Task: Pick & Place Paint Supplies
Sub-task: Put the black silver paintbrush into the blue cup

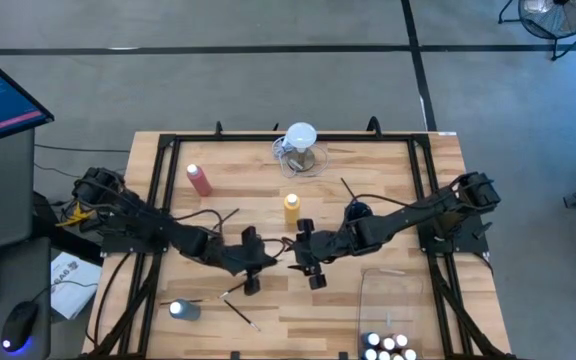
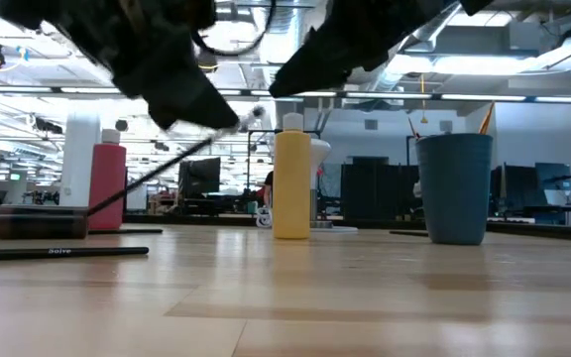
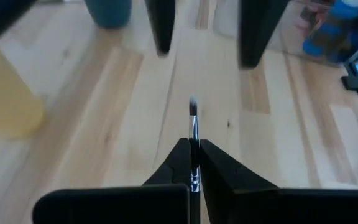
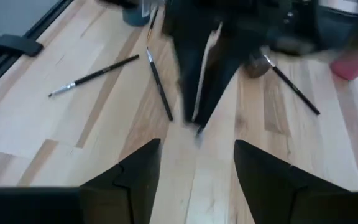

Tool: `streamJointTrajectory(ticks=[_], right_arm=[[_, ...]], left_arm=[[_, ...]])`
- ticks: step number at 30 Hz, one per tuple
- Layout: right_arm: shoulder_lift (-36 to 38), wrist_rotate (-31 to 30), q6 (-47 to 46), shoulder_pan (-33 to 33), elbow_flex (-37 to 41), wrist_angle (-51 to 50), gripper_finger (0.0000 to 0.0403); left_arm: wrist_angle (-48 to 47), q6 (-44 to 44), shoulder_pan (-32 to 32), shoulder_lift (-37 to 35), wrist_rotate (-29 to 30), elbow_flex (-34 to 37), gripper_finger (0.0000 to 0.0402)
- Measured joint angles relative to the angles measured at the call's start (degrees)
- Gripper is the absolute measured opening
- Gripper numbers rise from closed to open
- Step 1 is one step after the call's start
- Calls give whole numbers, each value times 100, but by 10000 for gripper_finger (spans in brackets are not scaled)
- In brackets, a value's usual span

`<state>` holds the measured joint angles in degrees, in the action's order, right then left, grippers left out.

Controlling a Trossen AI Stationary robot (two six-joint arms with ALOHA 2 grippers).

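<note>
Two claws meet mid-desk, tips nearly facing. My left claw [image 3: 193, 163] is pressed together, pinching a thin dark paintbrush [image 3: 192, 124] whose bristle end sticks out past the fingertips toward my right claw [image 4: 194, 163], which is spread with nothing between its fingers.

Yellow squeeze bottle [image 1: 292, 209] stands upright just beyond the two claws; pink-red squeeze bottle [image 1: 200, 179] stands upright well off toward the far left part of the wooden desk [image 1: 388, 185]. Blue cup [image 2: 454, 188] with brushes in it stands near the right arm. Lamp with white round top [image 1: 301, 147] sits at the far edge.

More loose brushes lie flat on the near-left boards [image 4: 94, 76], one close to the low camera printed with pale lettering [image 2: 59, 252], looks like "Boive", not sure. Small white-capped bottle [image 1: 182, 310] lies on its side near them. Clear bin [image 1: 393, 300] at near right holds white-capped paint bottles [image 1: 388, 347].
</note>
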<state>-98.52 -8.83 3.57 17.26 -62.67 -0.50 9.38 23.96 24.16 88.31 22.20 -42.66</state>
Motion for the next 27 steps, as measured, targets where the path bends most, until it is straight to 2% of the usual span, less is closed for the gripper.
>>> streamJointTrajectory(ticks=[3,7,12,17,27], right_arm=[[0,15,49,45,4,7,190],[0,21,111,78,4,64,181],[0,44,139,109,4,308,170],[-11,438,134,105,4,741,166],[-17,447,38,57,4,939,172]], left_arm=[[123,-203,172,-202,337,6,0],[114,-271,306,-492,437,8,0],[112,-306,352,-558,436,10,0],[136,-373,343,-553,430,10,0],[207,-423,343,-545,430,10,0]])
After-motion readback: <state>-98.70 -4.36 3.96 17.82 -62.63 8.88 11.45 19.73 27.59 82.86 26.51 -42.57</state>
